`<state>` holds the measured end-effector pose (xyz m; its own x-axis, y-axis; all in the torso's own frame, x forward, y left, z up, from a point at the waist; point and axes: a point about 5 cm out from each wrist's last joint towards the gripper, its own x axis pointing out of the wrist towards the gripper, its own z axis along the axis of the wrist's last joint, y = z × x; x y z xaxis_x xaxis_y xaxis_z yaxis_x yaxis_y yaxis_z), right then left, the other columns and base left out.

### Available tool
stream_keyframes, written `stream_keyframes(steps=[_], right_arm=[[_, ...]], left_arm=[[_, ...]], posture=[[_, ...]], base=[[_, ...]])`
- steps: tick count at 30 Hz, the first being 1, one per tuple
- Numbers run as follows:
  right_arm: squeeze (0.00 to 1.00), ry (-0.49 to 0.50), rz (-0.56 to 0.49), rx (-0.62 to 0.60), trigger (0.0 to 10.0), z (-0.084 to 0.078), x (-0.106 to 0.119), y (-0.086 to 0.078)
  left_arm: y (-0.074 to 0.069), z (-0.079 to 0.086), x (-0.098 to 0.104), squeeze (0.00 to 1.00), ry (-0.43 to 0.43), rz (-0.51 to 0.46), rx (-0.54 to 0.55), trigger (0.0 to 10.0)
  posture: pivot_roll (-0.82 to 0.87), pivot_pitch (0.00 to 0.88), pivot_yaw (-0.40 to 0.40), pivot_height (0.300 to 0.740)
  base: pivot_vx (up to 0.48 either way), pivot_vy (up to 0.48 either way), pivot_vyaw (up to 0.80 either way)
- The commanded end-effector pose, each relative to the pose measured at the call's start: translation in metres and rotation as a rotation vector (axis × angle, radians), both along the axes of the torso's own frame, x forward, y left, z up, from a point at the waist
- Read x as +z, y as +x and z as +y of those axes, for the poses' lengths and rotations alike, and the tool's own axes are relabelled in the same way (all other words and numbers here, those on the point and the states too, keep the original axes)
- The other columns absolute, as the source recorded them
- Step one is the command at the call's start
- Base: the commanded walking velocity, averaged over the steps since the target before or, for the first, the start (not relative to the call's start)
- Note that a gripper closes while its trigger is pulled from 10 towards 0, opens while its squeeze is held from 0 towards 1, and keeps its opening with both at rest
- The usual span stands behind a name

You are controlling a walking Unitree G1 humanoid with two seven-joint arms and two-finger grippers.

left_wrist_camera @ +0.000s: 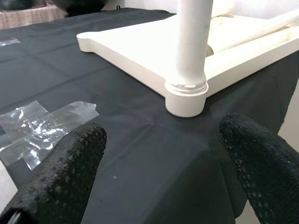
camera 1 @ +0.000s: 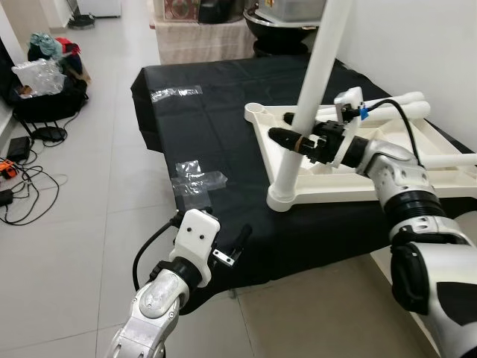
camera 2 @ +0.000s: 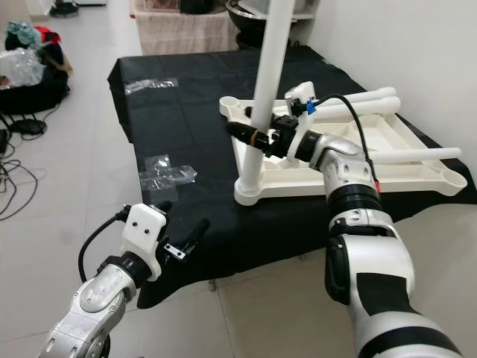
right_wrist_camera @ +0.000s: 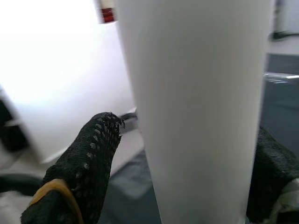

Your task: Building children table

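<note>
Item: children's table top (camera 1: pixel 387 175), white plastic, laid upside down on the black cloth (camera 1: pixel 216 127) covering the tabletop, at about 3 o'clock in the head views. Rounded leg sockets are seen at its corners.

Item: fitted table leg (camera 1: pixel 309 89), a white tube, standing near upright but tilted slightly in the corner socket (camera 1: pixel 283 195) nearest the robot. More loose legs (camera 1: pixel 406 101) are seen lying across the far side of the table top, at roughly 2 o'clock.

Right tool (camera 1: pixel 296 142): open around the fitted table leg a little above the socket, one black finger (right_wrist_camera: pixel 81 161) on either side of the tube.

Left tool (camera 1: pixel 227 250): open and empty, held low at 6 o'clock just off the near edge of the cloth, its fingers (left_wrist_camera: pixel 60 175) spread and pointed toward the socket.

Handling, judged: the parts are taken to be hollow moulded plastic, so light and stiff, with a smooth, somewhat slippery surface. The leg is best held low, close to the socket, where twisting or pressing is transmitted with least leverage loss. The table top is light enough to slide on the cloth under a push, so bracing of its rim by the free tool is advised.

Other: crumpled clear plastic wrap (camera 1: pixel 195 179) at 9 o'clock of the socket; a bag and cables (camera 1: pixel 33 149) on the tiled floor at 10 o'clock.
</note>
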<state>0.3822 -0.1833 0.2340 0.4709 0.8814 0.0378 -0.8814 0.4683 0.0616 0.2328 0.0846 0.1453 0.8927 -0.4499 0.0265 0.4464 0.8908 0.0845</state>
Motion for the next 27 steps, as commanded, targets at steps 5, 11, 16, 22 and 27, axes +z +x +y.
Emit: stream_keyframes(steps=[5,11,16,22,27], right_arm=[[0.0,-0.02,0.033,0.129,10.0,0.019,-0.001,0.001],[0.0,0.002,0.003,0.058,0.0,0.024,0.002,0.006],[0.0,0.057,-0.048,-0.158,0.0,0.02,0.01,0.016],[0.0,0.084,-0.047,-0.746,0.0,0.0,0.011,0.034],[0.0,0.034,-0.018,-1.167,0.0,-0.025,-0.007,0.032]], left_arm=[[-0.002,-0.001,-0.001,0.0,-0.001,-0.001,-0.004,10.0],[-0.002,-0.001,-0.001,0.0,-0.001,0.001,-0.004,10.0],[-0.002,-0.001,-0.002,0.0,-0.002,0.001,-0.005,10.0],[-0.002,-0.002,-0.001,0.0,-0.003,-0.001,-0.006,10.0],[-0.004,-0.002,-0.002,0.0,-0.004,-0.002,-0.008,10.0]], posture=[[0.04,0.046,-0.09,0.74],[0.04,0.046,-0.09,0.74],[0.03,0.041,-0.089,0.74],[0.03,0.035,-0.094,0.74],[0.03,0.031,-0.095,0.74]], base=[[0.0,0.0,0.0],[0.0,0.0,0.0],[0.0,0.0,0.0],[0.0,0.0,0.0],[0.0,0.0,0.0]])
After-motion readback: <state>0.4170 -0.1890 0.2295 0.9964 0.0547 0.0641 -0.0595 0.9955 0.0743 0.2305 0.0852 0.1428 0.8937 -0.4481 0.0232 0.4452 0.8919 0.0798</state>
